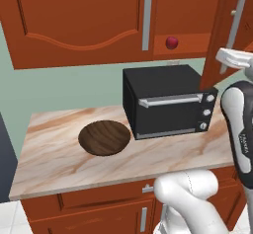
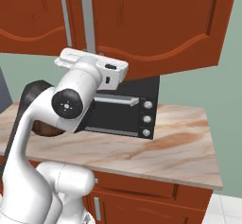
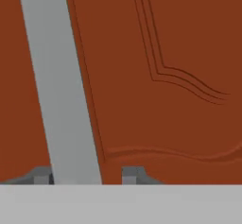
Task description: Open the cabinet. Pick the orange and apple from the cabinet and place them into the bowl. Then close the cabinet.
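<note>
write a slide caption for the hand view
Gripper open around the grey bar handle of the reddish-brown cabinet door.

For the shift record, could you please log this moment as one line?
stage: opening cabinet | gripper: open around right door handle | right door: ajar | apple: on shelf | bowl: empty, on counter

Right cabinet door [image 1: 232, 28] ajar; gap to apple [image 1: 171, 42] open above toaster oven [image 1: 168, 104].
</note>
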### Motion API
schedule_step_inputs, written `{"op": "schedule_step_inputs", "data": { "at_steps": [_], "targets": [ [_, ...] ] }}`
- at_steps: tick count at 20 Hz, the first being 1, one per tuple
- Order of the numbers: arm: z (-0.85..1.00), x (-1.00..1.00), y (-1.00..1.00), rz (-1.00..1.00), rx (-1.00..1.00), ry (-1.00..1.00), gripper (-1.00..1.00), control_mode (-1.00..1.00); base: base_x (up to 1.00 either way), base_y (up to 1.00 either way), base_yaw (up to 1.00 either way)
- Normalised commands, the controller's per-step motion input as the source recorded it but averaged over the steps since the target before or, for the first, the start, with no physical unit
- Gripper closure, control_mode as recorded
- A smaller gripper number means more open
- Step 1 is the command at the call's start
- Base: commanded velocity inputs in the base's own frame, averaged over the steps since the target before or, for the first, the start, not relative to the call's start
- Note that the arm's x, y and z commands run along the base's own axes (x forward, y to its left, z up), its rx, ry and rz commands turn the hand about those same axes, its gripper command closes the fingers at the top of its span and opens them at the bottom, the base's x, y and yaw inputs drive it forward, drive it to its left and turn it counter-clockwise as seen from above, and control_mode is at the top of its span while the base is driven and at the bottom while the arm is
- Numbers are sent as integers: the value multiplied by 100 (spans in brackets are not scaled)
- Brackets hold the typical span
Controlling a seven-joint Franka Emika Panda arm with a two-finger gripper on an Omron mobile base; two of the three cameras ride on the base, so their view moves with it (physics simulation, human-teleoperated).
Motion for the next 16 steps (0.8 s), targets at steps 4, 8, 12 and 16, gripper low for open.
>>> {"op": "schedule_step_inputs", "data": {
  "at_steps": [4,8,12,16],
  "targets": [
    [-3,-35,-80,4,5,1,-100,-100,0,0,0],
    [-38,-56,-6,0,0,0,-100,-100,0,0,0],
    [-55,-100,0,0,0,0,-100,-100,0,0,0],
    [-41,-100,0,0,0,0,-100,-100,0,0,0]
  ]
}}
